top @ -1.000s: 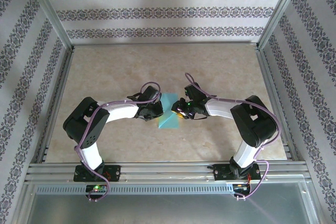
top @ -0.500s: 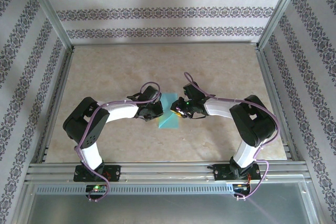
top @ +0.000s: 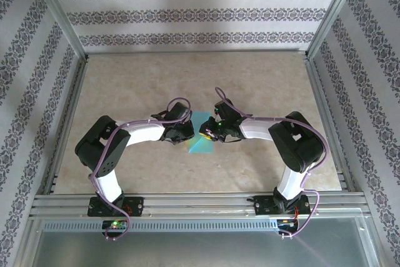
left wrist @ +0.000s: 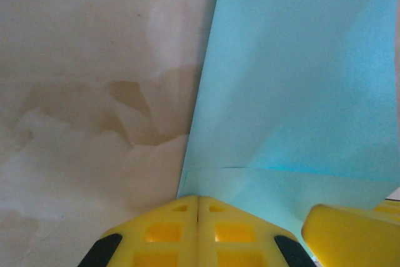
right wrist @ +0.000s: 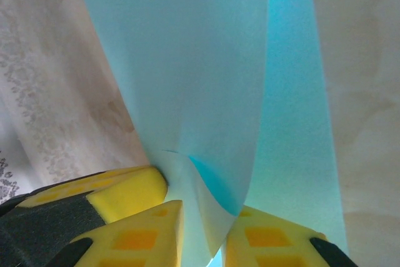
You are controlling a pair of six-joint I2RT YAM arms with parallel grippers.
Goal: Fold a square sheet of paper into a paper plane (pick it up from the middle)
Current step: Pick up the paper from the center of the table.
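Right gripper [right wrist: 203,232] stands narrowly apart around a raised fold of the light-blue creased paper plane [right wrist: 187,60]. Left gripper [left wrist: 198,232], pinched closed, meets its opposite edge. Folding seems midway, with creases remaining.

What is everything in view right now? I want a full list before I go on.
paper: one, light blue, partly folded, mid-table between the claws
table: one, beige marbled, under everything
walls: three, white with grey patterned bands, around the table
frame: one, silver rails, along the table's edges and near side
cables: two, purple, along the arms
arms: two, white and black, bases at the near edge, reaching inward
left claw: one, yellow fingers, shut, tips at the paper's left edge
right claw: one, yellow fingers, a paper fold between them; firm grip unclear
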